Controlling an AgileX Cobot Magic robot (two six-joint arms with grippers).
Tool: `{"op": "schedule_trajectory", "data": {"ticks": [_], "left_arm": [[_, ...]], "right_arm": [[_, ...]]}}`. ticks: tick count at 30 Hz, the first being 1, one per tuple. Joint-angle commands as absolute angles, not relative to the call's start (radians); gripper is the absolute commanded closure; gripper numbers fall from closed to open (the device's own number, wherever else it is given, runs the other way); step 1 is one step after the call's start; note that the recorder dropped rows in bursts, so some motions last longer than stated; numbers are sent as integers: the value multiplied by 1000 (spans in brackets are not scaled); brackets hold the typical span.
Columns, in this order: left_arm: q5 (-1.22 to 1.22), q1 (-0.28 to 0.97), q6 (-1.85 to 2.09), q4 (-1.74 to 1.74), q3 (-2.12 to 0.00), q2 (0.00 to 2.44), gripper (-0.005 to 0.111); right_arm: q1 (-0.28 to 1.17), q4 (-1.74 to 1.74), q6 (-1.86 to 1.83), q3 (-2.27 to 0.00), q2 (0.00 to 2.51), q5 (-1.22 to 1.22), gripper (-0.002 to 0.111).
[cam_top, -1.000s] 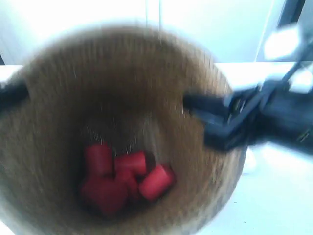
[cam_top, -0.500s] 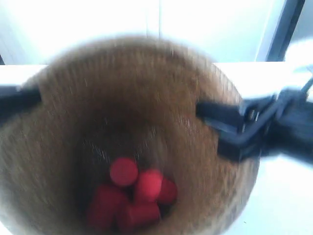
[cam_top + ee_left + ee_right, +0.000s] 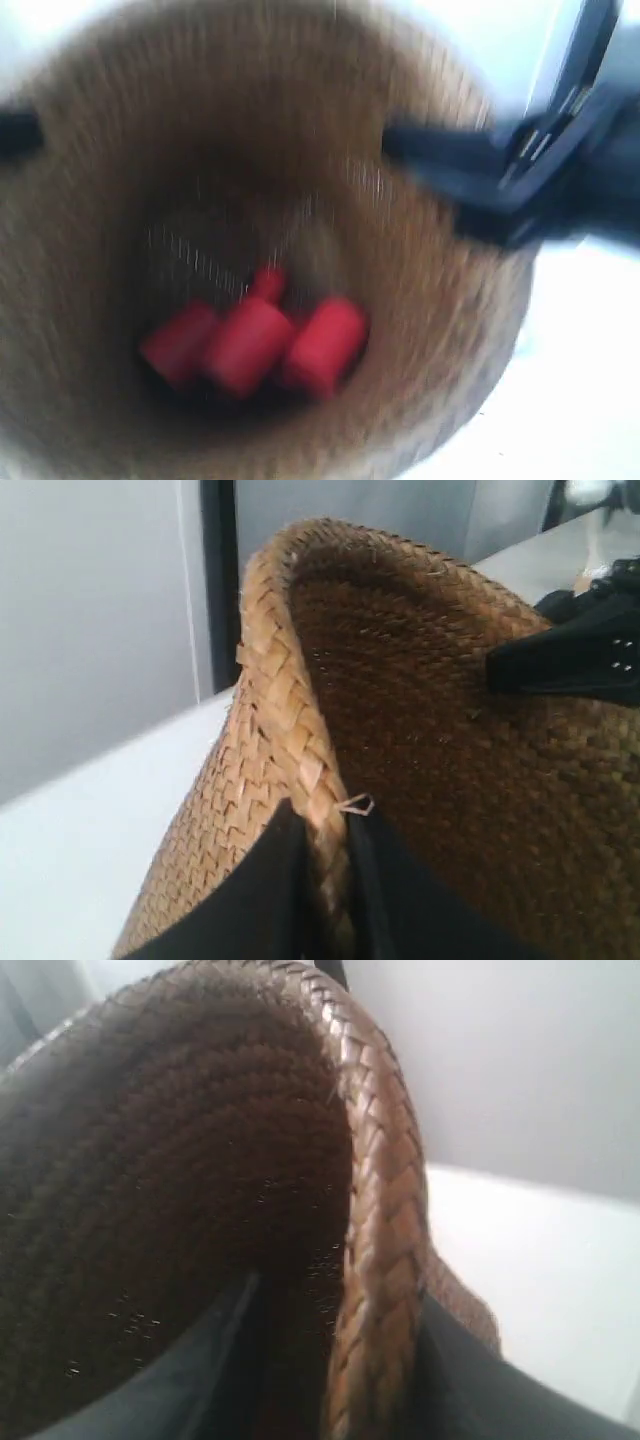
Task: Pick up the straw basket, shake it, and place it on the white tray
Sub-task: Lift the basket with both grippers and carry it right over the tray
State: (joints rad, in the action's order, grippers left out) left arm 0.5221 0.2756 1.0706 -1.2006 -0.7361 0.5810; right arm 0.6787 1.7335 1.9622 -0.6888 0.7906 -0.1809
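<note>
The straw basket (image 3: 430, 330) fills the blurred exterior view, held up close to the camera with its mouth open toward it. Several red cylinders (image 3: 250, 345) lie jumbled at its bottom. My left gripper (image 3: 322, 825) is shut on the braided rim (image 3: 280, 680), one finger inside and one outside. My right gripper (image 3: 340, 1310) straddles the opposite rim (image 3: 385, 1180) and is shut on it. The black gripper of the arm at the exterior view's right (image 3: 470, 165) bites the rim there; the other arm's gripper (image 3: 15, 130) shows at the left edge. The white tray is out of view.
White tabletop (image 3: 585, 380) shows below and beside the basket, also in the left wrist view (image 3: 70, 870) and the right wrist view (image 3: 540, 1260). A pale wall with a dark vertical strip (image 3: 218, 580) stands behind.
The basket has swung upward and closer, its far rim now leaving the frame's top. The red cylinders have tumbled into a new spread. Both grippers stayed on the rim.
</note>
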Motion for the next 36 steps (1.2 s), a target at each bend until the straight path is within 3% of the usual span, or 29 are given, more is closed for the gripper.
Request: {"op": "schedule_trajectory", "data": {"ticks": [1, 7, 15, 22, 27, 30, 33, 36], "left_arm": [[630, 281, 962, -1123, -835, 531, 107], [399, 281, 1058, -1267, -524, 544, 107], [643, 281, 1020, -1222, -825, 523, 107], [422, 281, 992, -1197, -561, 539, 107], [591, 281, 991, -1179, -824, 530, 107], [638, 281, 916, -1094, -905, 524, 107], [617, 281, 844, -1030, -758, 535, 107], [431, 281, 929, -1153, -578, 564, 107]], "right_arm": [[679, 1744, 1989, -727, 693, -222, 108], [679, 1744, 2016, -494, 780, -53, 108], [679, 1744, 2000, -706, 665, -211, 108], [679, 1744, 2018, -485, 785, -29, 108], [679, 1744, 1996, -733, 701, -247, 108], [679, 1744, 2008, -759, 659, -242, 108], [679, 1744, 2046, -601, 705, -172, 108], [679, 1744, 2046, -500, 796, -67, 108]]}}
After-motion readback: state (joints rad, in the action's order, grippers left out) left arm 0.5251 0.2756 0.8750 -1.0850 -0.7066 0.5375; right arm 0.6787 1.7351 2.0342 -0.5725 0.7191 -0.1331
